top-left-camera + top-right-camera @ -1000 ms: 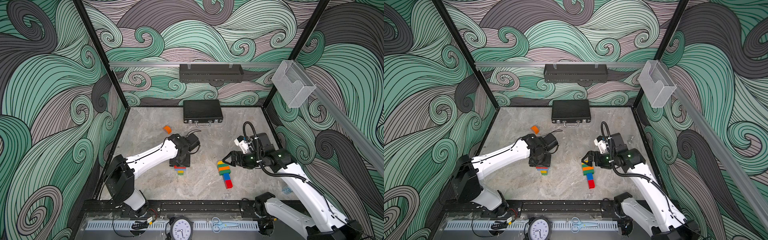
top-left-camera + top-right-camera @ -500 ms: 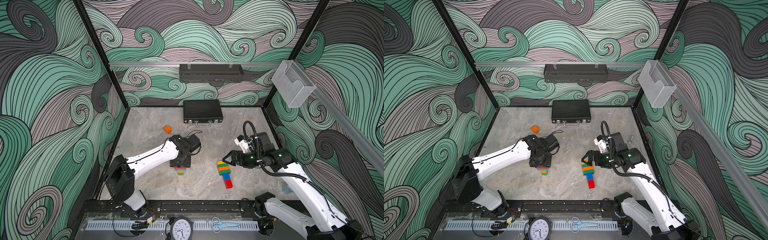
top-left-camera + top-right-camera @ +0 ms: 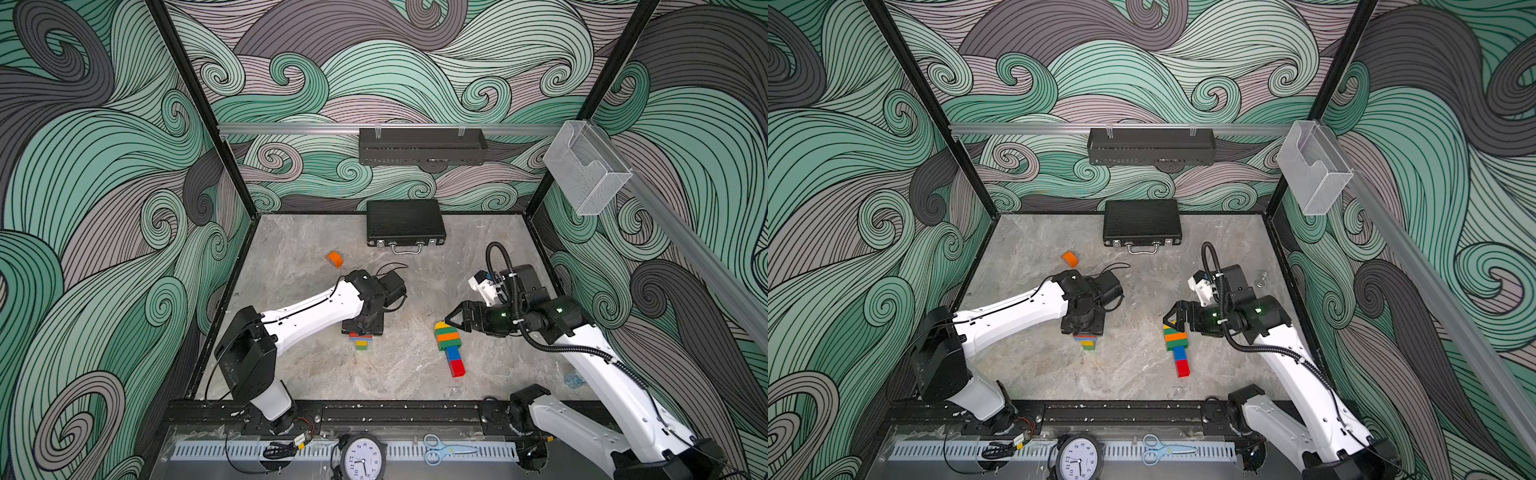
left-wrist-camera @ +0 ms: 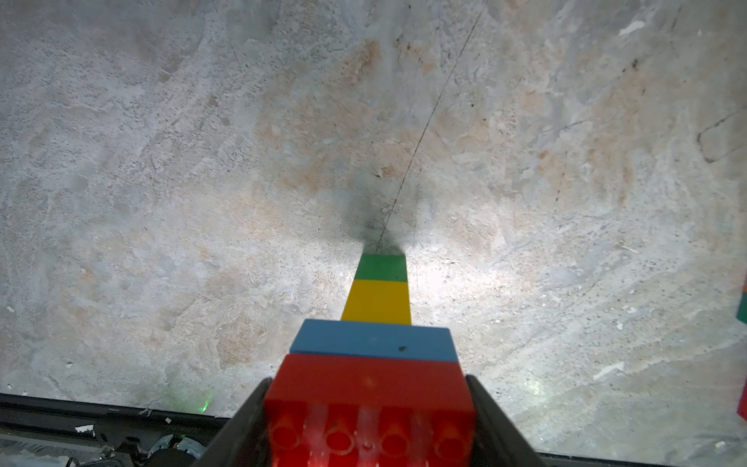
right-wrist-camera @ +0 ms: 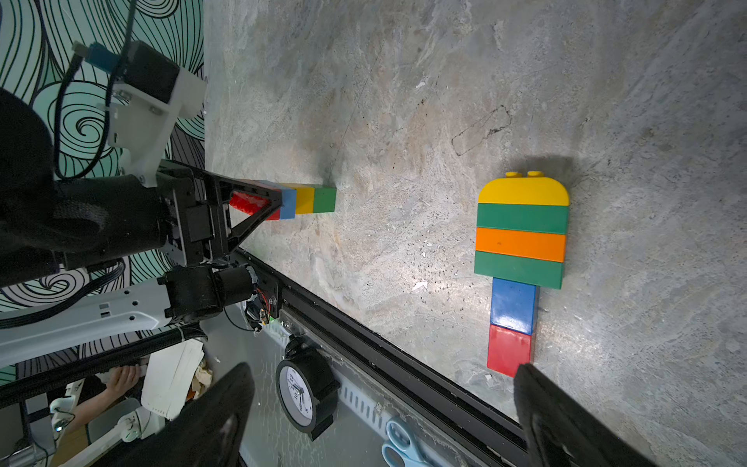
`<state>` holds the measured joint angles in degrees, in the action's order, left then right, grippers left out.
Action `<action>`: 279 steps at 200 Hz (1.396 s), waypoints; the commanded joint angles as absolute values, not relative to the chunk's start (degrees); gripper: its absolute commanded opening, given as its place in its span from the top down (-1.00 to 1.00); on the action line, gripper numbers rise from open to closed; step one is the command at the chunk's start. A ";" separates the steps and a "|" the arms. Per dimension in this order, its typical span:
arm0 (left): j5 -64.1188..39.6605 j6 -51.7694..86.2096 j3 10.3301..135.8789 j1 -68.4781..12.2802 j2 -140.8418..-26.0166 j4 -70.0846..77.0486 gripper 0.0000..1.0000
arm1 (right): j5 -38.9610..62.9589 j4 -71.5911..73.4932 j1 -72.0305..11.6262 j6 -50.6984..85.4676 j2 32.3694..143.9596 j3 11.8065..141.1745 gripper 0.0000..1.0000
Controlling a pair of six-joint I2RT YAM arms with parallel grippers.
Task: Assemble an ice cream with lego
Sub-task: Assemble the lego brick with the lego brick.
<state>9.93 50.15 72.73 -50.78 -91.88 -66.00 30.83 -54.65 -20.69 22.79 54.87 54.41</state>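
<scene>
My left gripper [image 4: 368,388] is shut on the red top brick [image 4: 370,404] of an upright lego stack [image 3: 360,341] of red, blue, yellow and green, its green end down at the table; the stack also shows in the right wrist view [image 5: 305,200]. A flat lego ice cream [image 3: 449,338] lies right of centre: yellow half-round, green, orange, green, then a blue and red stick [image 5: 511,323]. My right gripper [image 3: 453,322] hovers open at its yellow end, its fingers [image 5: 541,404] wide apart and holding nothing. A loose orange half-round piece [image 3: 334,259] lies further back on the left.
A black briefcase [image 3: 405,222] sits at the back wall under a black shelf [image 3: 422,145]. A clear plastic holder [image 3: 584,166] hangs on the right rail. A clock [image 3: 363,457] and scissors [image 3: 436,449] lie beyond the table's front rail [image 3: 374,409].
</scene>
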 commanded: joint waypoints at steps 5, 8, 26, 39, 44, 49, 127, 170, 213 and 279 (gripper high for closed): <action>8.35 51.88 67.67 -51.15 -95.04 -67.38 0.21 | 30.32 -55.72 -21.05 22.28 54.06 55.03 -0.99; 8.31 52.00 67.49 -51.09 -94.99 -67.24 0.22 | 30.32 -55.59 -21.03 22.32 54.11 55.01 -0.99; 7.44 51.95 66.56 -51.09 -94.83 -65.43 0.28 | 30.41 -55.50 -21.03 22.21 54.35 55.10 -0.99; 6.59 51.55 65.60 -51.11 -95.12 -63.79 0.34 | 30.50 -55.47 -21.07 22.12 54.60 55.35 -0.99; 6.09 51.35 64.93 -51.07 -95.16 -62.75 0.35 | 30.54 -55.54 -21.04 22.13 54.74 55.37 -0.99; 5.43 50.89 64.16 -51.11 -95.04 -61.47 0.37 | 30.58 -55.46 -21.03 22.14 54.74 55.42 -0.99; 0.97 46.23 59.58 -51.09 -96.90 -55.61 0.46 | 30.05 -56.28 -21.07 22.02 55.06 55.92 -0.99; 2.86 45.56 61.56 -51.12 -96.73 -58.76 0.38 | 29.91 -56.44 -21.02 21.81 55.74 56.72 -0.98; 5.59 46.23 64.67 -51.07 -95.18 -61.14 0.18 | 29.75 -56.11 -21.05 21.75 56.01 56.96 -0.98; 7.56 46.71 67.63 -51.03 -94.98 -62.81 0.13 | 29.33 -56.51 -21.03 21.37 55.60 57.56 -0.99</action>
